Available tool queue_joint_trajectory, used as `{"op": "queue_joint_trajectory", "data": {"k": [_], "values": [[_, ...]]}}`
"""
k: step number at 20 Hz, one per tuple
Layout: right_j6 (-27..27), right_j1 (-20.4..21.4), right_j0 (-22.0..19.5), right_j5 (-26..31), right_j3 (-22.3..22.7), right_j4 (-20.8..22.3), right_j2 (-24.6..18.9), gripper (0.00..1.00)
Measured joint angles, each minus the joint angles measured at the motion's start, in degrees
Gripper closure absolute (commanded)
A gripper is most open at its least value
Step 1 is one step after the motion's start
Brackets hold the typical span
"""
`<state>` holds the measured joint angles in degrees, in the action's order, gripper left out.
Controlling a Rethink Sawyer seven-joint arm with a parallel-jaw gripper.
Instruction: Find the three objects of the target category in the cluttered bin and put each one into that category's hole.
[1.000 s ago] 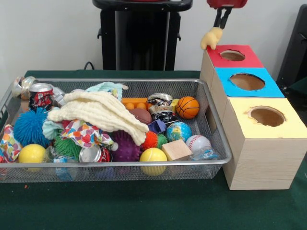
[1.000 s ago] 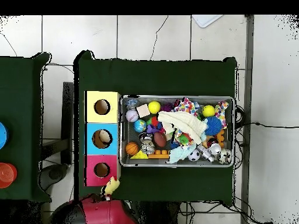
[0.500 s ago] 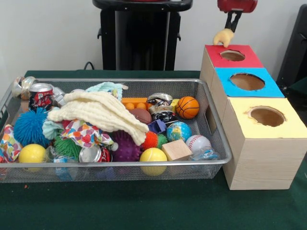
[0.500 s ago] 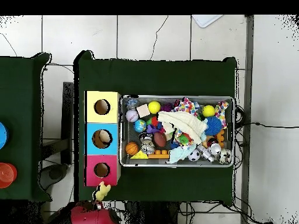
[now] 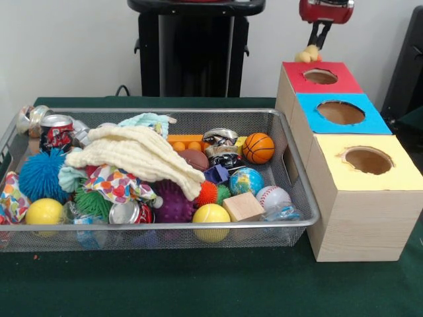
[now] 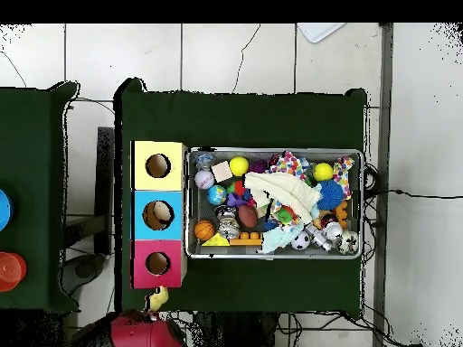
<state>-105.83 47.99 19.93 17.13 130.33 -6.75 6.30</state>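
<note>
Since the moment before, the gripper (image 5: 316, 47) had drawn a little further back behind the red-topped box (image 5: 316, 78), and the pale yellow soft thing (image 5: 307, 54) it carried had sunk partly out of sight behind that box's far edge, where a second earlier it had hung clear to one side. The dark fingers (image 5: 322, 34) were pinched close together on the top of the yellow thing, which dangled beneath them. Seen from above, the same yellow piece (image 6: 159, 297) sat just off the edge of the red-topped box (image 6: 157, 264), next to the arm's red housing (image 6: 137, 331), and not over the hole.

The three boxes stood in a row, touching: the red one, then the blue-topped box (image 5: 340, 112), then the yellow-topped box (image 5: 367, 162), each with a round hole cut in its lid. From overhead something light showed inside the blue box's hole (image 6: 157, 215).

Just beside the boxes lay the wire-mesh bin (image 5: 291, 172), crowded and undisturbed. A cream cloth (image 5: 142, 155) was draped across the middle of the heap. Around it I could make out a small basketball (image 5: 258, 148), a globe ball (image 5: 246, 180), a baseball (image 5: 272, 196), a wooden block (image 5: 242, 206), a yellow ball (image 5: 211, 215), a blue spiky ball (image 5: 42, 175) and a crushed drinks can (image 5: 57, 131).
</note>
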Motion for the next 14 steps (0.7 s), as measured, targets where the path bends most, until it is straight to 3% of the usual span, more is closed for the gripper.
{"op": "queue_joint_trajectory", "data": {"k": [4, 14], "values": [[0.0, -0.6, -0.8, 2.3, -2.0, 0.0, 0.1, 1.00], [0.0, 1.1, -2.8, 17.0, -6.2, 0.0, 1.5, 1.00]]}}
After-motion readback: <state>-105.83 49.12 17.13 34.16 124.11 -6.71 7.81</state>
